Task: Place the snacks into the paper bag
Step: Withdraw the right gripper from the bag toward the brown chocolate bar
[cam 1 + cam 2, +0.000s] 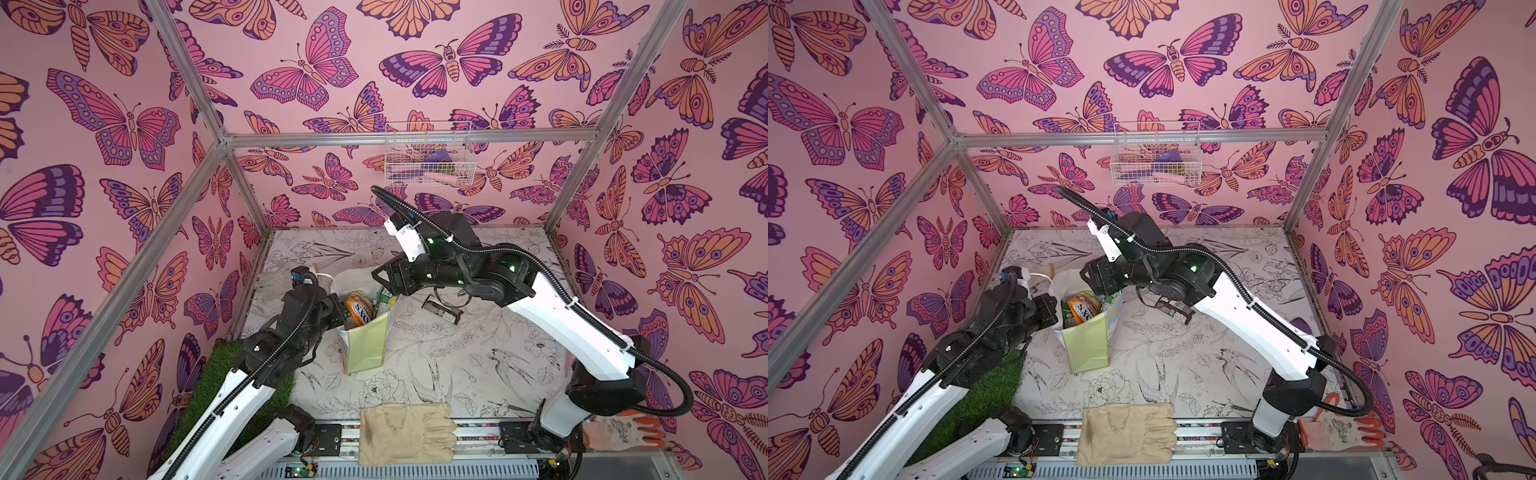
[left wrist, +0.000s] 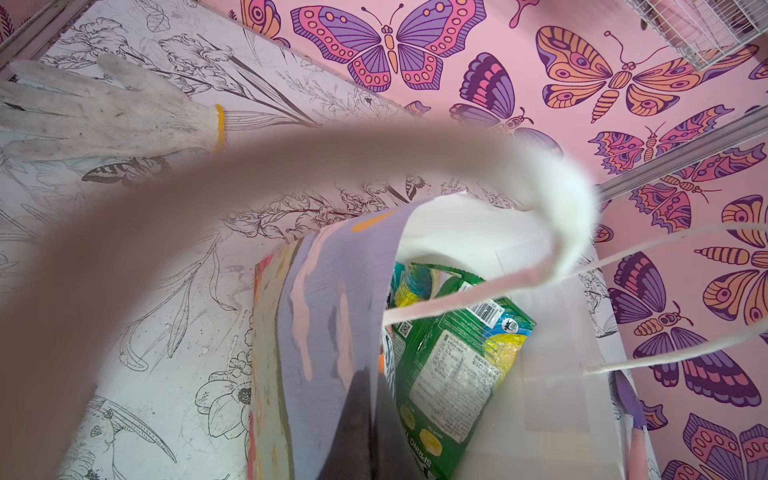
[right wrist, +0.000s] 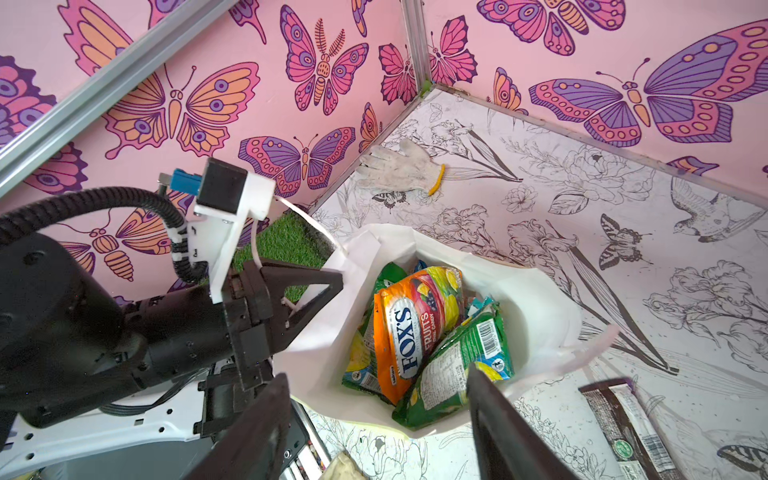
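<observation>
Upright matte paper bag (image 1: pixel 365 347) at centre frame, glossy crinkled packets (image 3: pixel 415 332) inside, left gripper (image 3: pixel 332 286) pinched on its rim, right gripper (image 3: pixel 378 374) spread wide above, flat dark brown bar (image 1: pixel 442 312) right of it.

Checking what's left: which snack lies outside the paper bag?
The dark brown bar, flat on the table beside the paper bag; the orange packet and green packets are inside it.

Tabletop (image 1: pixel 457 353): white, printed with black line drawings of flowers and birds. Paper bag (image 1: pixel 368 345) stands upright left of centre. Dark brown bar (image 1: pixel 442 312) lies flat near it, just to the right, not touching. White knit glove (image 3: pixel 399 168): far left corner. Grass mat (image 1: pixel 208 386): left edge, near end. Beige glove (image 1: pixel 405 434) overlaps the near edge. Orange-and-white glove (image 1: pixel 623 432): near right corner.
</observation>
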You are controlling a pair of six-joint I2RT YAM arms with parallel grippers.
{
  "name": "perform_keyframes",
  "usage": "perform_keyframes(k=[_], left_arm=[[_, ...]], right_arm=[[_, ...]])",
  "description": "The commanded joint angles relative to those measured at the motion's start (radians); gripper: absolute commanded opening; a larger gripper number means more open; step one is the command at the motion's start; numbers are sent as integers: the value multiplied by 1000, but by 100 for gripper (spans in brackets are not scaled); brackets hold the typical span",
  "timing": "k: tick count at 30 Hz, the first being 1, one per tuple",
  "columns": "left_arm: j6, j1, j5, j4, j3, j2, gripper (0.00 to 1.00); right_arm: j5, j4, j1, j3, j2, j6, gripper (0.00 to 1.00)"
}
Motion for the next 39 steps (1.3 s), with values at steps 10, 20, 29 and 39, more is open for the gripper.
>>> perform_keyframes(k=[10,20,29,39], left_arm=[[15,4,-20,46,28,-24,0],[20,4,-20,45,29,-21,0],[21,4,-20,44,32,-15,0],[23,4,-21,44,38,-9,0]], right_arm=[[52,19,-41,-79,-86,1,73],[78,30,-98,-181,-203,-6,73],[118,51,-152,-291,-295,-27,73],[99,75,-254,-414,-382,-44,73]])
